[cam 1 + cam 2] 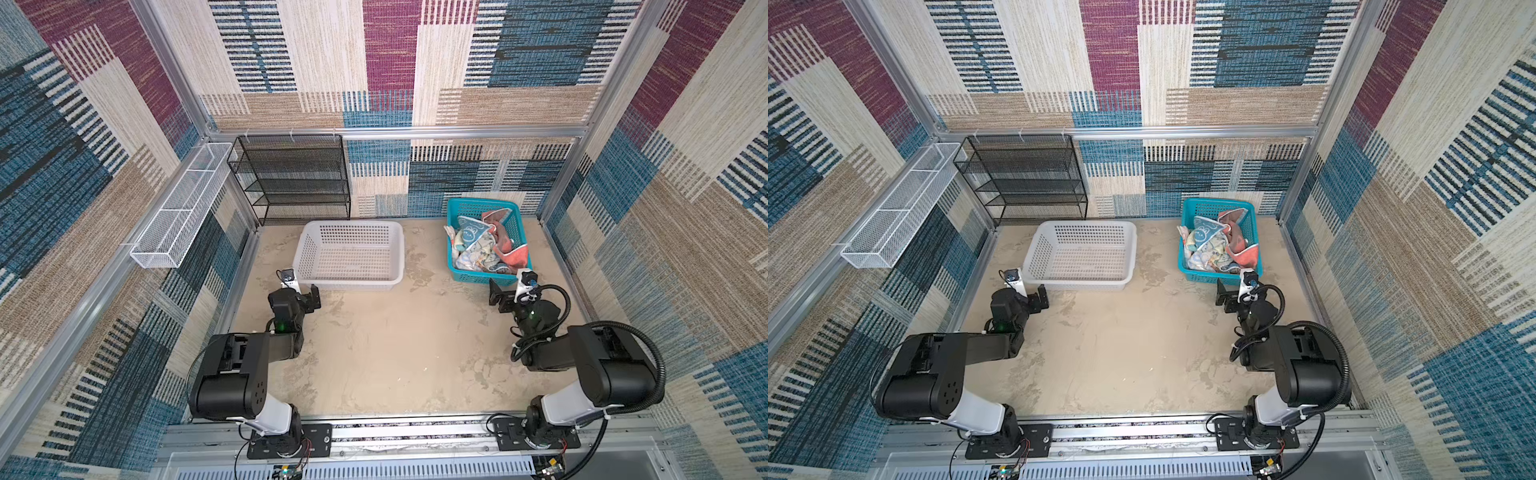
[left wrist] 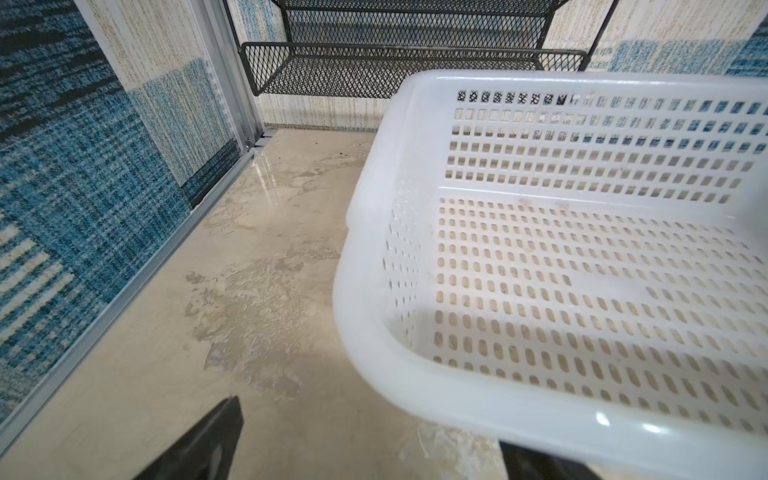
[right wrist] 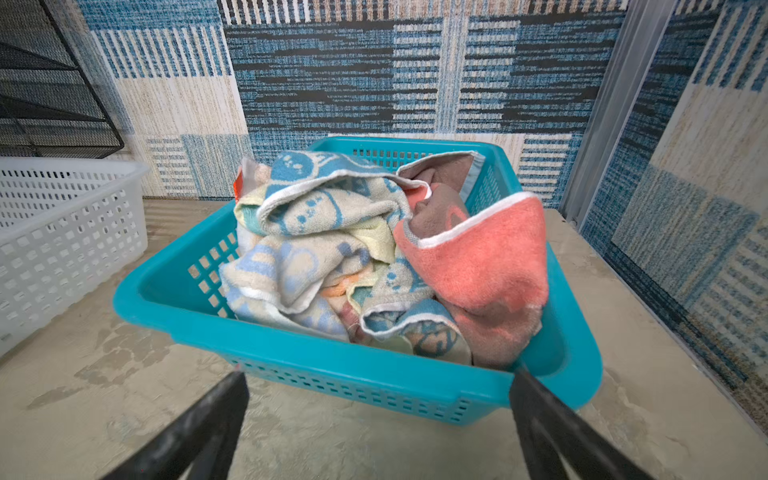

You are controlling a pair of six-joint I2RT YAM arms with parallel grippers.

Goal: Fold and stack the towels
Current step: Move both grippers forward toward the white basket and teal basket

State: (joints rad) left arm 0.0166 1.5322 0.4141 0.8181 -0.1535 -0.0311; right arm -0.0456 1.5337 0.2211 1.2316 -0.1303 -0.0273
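Observation:
Several crumpled towels (image 1: 478,245) (image 1: 1210,245) (image 3: 328,245) lie heaped in a teal plastic basket (image 1: 482,202) (image 1: 1217,201) (image 3: 291,345) at the back right of the table. A coral-orange one (image 3: 486,266) (image 1: 510,251) hangs over the basket's near right corner; the others are pale with blue figures. My right gripper (image 1: 498,297) (image 1: 1225,296) (image 3: 379,374) stands open just in front of this basket, holding nothing. My left gripper (image 1: 311,297) (image 1: 1040,297) (image 2: 370,440) is open and empty at the near left corner of the white basket (image 1: 349,224) (image 1: 1084,224) (image 2: 457,399).
The white perforated basket holds nothing. A black mesh shelf rack (image 1: 295,178) (image 2: 395,62) stands against the back wall behind it. A white wire tray (image 1: 183,208) hangs on the left wall. Bare beige tabletop (image 1: 395,340) lies between the arms.

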